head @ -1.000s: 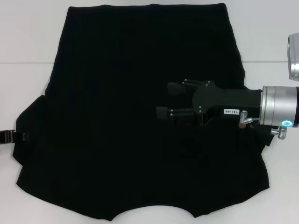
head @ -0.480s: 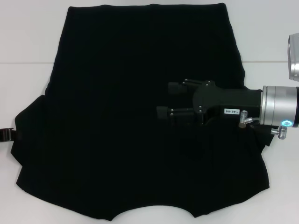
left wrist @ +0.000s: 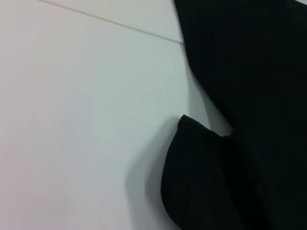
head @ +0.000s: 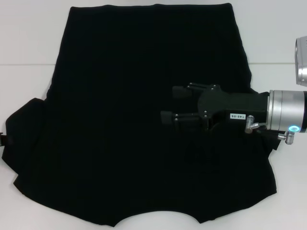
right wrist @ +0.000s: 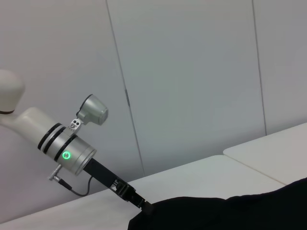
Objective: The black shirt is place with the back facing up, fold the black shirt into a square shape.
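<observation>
Plainly, the right gripper (head: 169, 103) hovers with fingers spread and empty over the black shirt (head: 120, 96); the left gripper (right wrist: 143, 205) grips its nine-o'clock sleeve.

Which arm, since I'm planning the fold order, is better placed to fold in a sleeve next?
Left. The left gripper sits at the bunched left sleeve of the plain black fabric shirt; the right gripper hovers open over the shirt's body, away from either sleeve.

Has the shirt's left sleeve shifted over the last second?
Yes. The black shirt's left sleeve has been drawn outward toward the head view's left edge, away from the table seam line.
</observation>
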`<state>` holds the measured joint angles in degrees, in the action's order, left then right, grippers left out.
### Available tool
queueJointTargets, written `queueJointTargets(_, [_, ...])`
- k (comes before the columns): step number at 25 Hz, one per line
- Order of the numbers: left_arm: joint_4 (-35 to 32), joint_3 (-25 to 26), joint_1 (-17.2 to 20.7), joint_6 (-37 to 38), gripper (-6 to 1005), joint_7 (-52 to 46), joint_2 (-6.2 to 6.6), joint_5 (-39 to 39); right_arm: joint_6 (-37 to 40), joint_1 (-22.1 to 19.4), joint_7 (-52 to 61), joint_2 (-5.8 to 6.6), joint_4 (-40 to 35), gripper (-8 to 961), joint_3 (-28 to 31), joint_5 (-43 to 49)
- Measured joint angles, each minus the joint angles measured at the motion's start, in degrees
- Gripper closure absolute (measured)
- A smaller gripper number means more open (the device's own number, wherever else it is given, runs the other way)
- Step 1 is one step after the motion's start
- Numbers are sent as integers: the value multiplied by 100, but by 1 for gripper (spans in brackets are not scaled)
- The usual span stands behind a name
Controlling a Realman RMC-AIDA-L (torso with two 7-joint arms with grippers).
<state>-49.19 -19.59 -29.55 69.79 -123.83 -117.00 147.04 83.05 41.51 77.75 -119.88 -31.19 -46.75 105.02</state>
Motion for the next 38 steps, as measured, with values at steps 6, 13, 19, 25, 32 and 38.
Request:
queueJointTargets(6, [-4,102,20,5,1001,13,14,4,0,-1,0,0,6,36,0,0])
queueJointTargets(13, [-21,340,42,37,1000,71,38,27,7,6,1,-8,16,36,0,0])
queueJointTargets(19, [-65,363,79,5,1000,83,38,50,-3,39,3,-9,78,37,0,1])
queueJointTargets(25, [-145,431,107,11,1000,86,41,32,-15,26,1,-9,84,37,0,-21])
queueJointTargets(32, [-164,430,109,50,1001,87,52,25,-17,-1,-38,-9,96,37,-9,-86])
queueJointTargets(38, [-232,430,133,284,1001,70,54,14,-18,-3,-39,-9,111,36,-7,-88])
